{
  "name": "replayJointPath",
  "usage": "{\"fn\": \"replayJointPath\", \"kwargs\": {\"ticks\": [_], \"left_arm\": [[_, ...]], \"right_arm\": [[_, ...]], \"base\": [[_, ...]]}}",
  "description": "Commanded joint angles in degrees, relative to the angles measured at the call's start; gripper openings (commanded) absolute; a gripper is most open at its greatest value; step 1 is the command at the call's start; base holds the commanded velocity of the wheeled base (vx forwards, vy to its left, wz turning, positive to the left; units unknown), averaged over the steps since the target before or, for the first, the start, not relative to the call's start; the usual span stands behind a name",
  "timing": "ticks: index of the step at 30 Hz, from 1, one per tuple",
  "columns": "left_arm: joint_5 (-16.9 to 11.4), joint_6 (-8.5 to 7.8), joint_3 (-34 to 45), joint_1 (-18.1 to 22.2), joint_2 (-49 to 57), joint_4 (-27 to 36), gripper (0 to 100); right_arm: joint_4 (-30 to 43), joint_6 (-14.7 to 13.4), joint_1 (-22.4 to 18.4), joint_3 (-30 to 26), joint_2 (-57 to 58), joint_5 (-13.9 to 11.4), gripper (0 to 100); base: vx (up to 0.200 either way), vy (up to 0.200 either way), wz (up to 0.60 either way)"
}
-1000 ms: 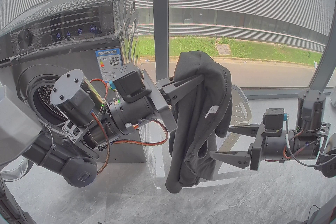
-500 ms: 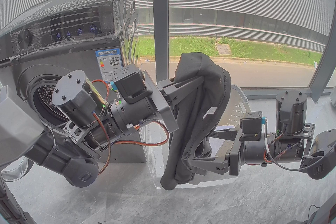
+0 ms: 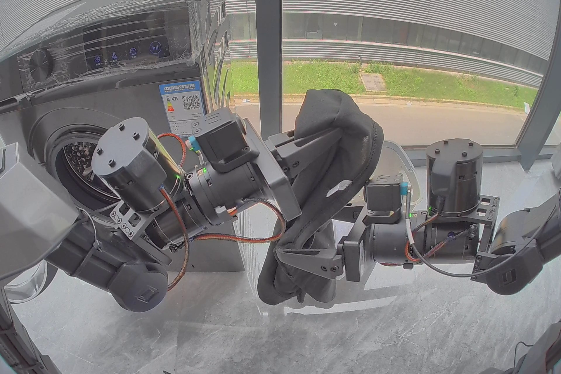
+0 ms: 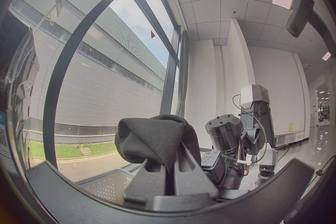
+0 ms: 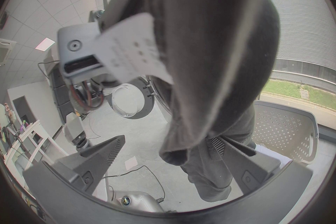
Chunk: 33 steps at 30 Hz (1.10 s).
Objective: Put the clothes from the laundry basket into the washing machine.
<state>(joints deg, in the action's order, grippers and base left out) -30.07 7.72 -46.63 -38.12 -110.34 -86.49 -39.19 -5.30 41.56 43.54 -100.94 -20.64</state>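
Observation:
A dark grey garment (image 3: 336,159) hangs in the air, draped over my left gripper (image 3: 318,144), which is shut on its upper fold. From the left wrist, that gripper (image 4: 169,168) pinches the bunched cloth (image 4: 154,137). My right gripper (image 3: 307,235) is open, its fingers standing on either side of the garment's lower part. In the right wrist view the cloth (image 5: 210,42) with its white tag (image 5: 133,49) hangs between the spread fingers (image 5: 105,154). The washing machine (image 3: 117,54) stands at the left, drum opening (image 3: 79,170) uncovered. The white laundry basket (image 3: 403,170) is behind the garment.
The machine's round door (image 5: 127,100) is swung open beside the drum. A window wall runs behind the basket (image 5: 283,130). Grey tiled floor (image 3: 292,334) lies open in front. A cable (image 5: 147,172) trails on the floor.
My right arm has moved left to the garment, and its open fingers now straddle the lower cloth. The hanging end has bunched up and swung left. The left gripper has barely moved.

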Motion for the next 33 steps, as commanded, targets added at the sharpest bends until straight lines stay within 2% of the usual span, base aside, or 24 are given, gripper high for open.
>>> {"fn": "replayJointPath", "kwargs": {"ticks": [1, 3, 7, 11, 14, 16, 17, 25, 33], "left_arm": [[0.2, 0.02, 0.0, 0.1, -0.2, 0.0, 0], [0.2, 0.02, 0.0, 0.1, -0.2, 0.0, 0], [0.1, 0.02, 0.0, 0.0, -0.3, 0.0, 0], [0.1, 0.02, 0.0, 0.0, -0.2, -0.1, 0], [0.1, 0.02, 0.0, 0.1, -0.1, -0.1, 0], [0.1, 0.02, 0.0, 0.0, -0.1, -0.1, 0], [0.1, 0.02, 0.0, 0.0, -0.1, -0.1, 0], [0.1, 0.02, 0.0, 0.2, -0.1, -0.1, 0], [0.2, 0.11, 0.5, 0.9, -0.3, -0.2, 0]], "right_arm": [[0.0, -1.0, 0.1, 0.9, -2.7, 3.9, 100], [0.0, -2.0, 0.1, 0.4, -1.8, 4.8, 100], [0.0, -2.3, 0.2, -0.3, -0.2, 4.9, 100], [0.0, -3.1, -0.4, 0.8, -3.5, 5.8, 100], [0.0, -3.6, -0.7, 0.8, -3.6, 7.7, 100], [0.0, -3.6, -1.0, 0.4, -3.5, 8.1, 100], [0.0, -3.7, -1.0, 0.2, -3.5, 8.1, 0], [0.0, -3.6, -1.0, 0.0, -1.8, 8.1, 0], [0.0, -3.3, -1.5, -4.0, 4.3, 8.2, 0]], "base": [[0.0, 0.0, 0.0], [0.0, 0.0, 0.0], [0.0, 0.0, 0.0], [0.0, 0.0, 0.0], [0.0, 0.0, 0.0], [0.0, 0.0, 0.0], [0.0, 0.0, 0.0], [0.0, 0.0, 0.0], [0.0, 0.0, 0.0]]}}
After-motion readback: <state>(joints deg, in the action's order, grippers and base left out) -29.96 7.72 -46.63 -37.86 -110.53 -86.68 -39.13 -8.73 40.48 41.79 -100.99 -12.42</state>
